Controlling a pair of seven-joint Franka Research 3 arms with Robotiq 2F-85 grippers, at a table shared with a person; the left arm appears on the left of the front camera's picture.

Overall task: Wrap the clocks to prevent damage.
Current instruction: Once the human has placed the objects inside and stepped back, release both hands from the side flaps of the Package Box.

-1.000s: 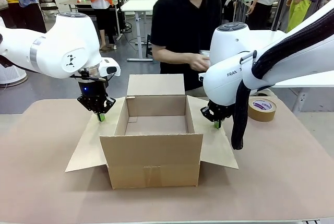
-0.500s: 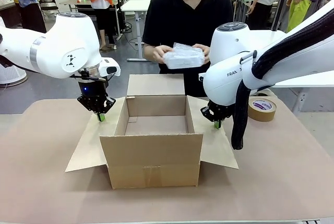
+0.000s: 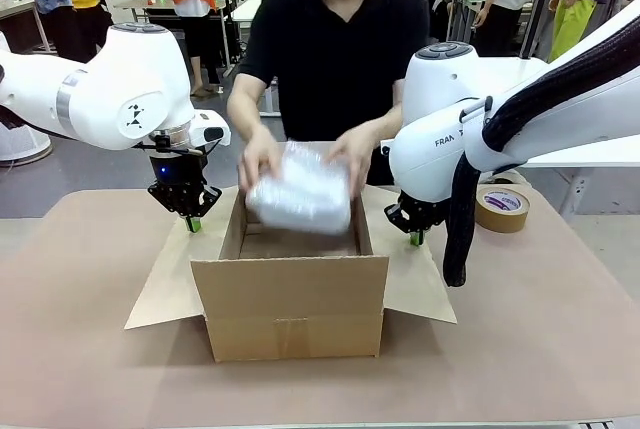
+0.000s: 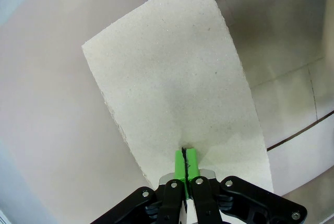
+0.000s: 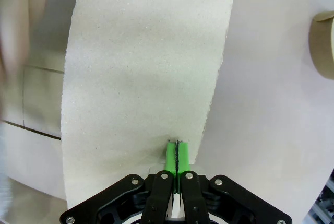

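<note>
Two closed, empty: left pincer (image 4: 186, 154), right pincer (image 5: 176, 149), tips on flaps (image 4: 172, 78); front: hands (image 3: 258, 161) hold wrapped bundle (image 3: 300, 195).

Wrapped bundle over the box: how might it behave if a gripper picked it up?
The wrapped bundle probably gives a little, since its clear padding looks puffy. It may be slippery: the wrap looks glossy. It spans both of the person's hands, so a narrow pinch might let it tilt.
</note>
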